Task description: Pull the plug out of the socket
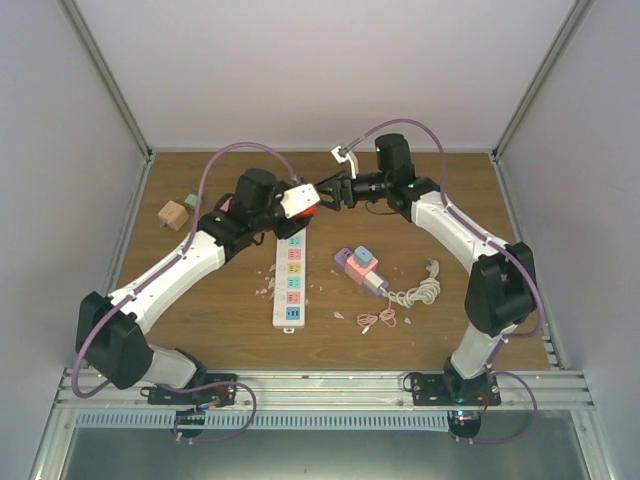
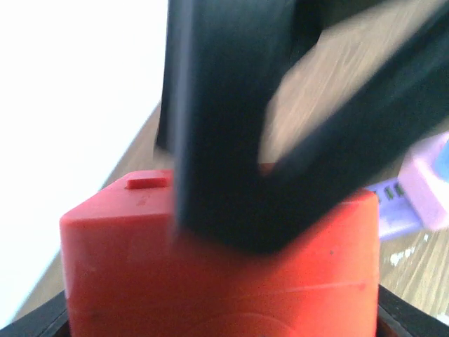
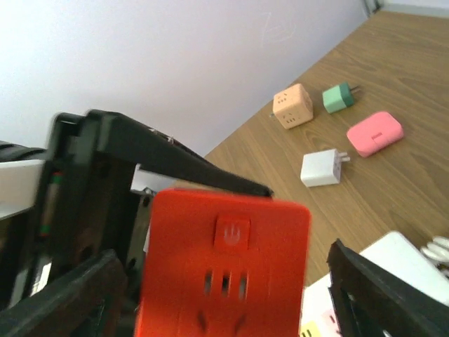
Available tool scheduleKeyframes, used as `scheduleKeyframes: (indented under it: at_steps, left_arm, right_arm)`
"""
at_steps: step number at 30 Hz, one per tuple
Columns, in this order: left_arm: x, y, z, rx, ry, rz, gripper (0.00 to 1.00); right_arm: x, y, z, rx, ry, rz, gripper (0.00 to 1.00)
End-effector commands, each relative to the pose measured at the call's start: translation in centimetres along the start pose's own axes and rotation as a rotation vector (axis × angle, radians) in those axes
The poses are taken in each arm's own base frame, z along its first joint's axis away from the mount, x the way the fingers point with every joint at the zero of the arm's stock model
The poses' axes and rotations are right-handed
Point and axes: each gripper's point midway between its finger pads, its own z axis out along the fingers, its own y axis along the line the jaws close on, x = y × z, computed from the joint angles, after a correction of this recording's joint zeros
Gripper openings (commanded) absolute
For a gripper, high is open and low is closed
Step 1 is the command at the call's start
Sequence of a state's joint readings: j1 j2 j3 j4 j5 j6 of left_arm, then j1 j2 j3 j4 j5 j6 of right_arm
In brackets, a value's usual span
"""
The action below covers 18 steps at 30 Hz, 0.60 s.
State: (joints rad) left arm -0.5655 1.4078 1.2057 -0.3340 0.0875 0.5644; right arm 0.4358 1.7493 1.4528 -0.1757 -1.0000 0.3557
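Red plug cube (image 3: 224, 260) seen at far end of power strip (image 1: 289, 280), clamped in left claw (image 2: 223, 316). Right claw (image 1: 326, 194) spread around it, gap left on one side. Hard glossy plastic, light, prob slippy. Best gripped on flat opposite sides.

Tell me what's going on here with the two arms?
Both arms meet near the far end of the power strip, with a red cube socket between them. The left gripper has the cube between its fingers. The right gripper faces it with jaws open on either side, not clamped. The cube's face shows no plug.
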Motion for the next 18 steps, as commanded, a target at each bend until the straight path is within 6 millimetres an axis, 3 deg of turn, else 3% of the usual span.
scheduleKeyframes:
  at_steps: [1,4,8,18]
  left_arm:
    - [2.6,1.1,-1.3,0.013,0.036,-0.067,0.37]
    - [4.6,2.3,-1.9,0.020,0.061,-0.127,0.36]
    - [7.8,3.8,-3.2,-0.004,0.109,-0.184,0.36]
    - [20.5,8.2,-7.6,-0.121,0.350,-0.365,0.36]
  right_arm:
    - [-1.5,0.5,-2.2,0.041,-0.040,-0.138,0.85]
    - [-1.7,0.5,-2.9,0.054,-0.047,-0.165,0.98]
    - [-1.7,0.5,-3.4,0.072,-0.044,-0.216,1.00]
    - [0.4,0.4,-4.3,0.141,-0.004,-0.392,1.00]
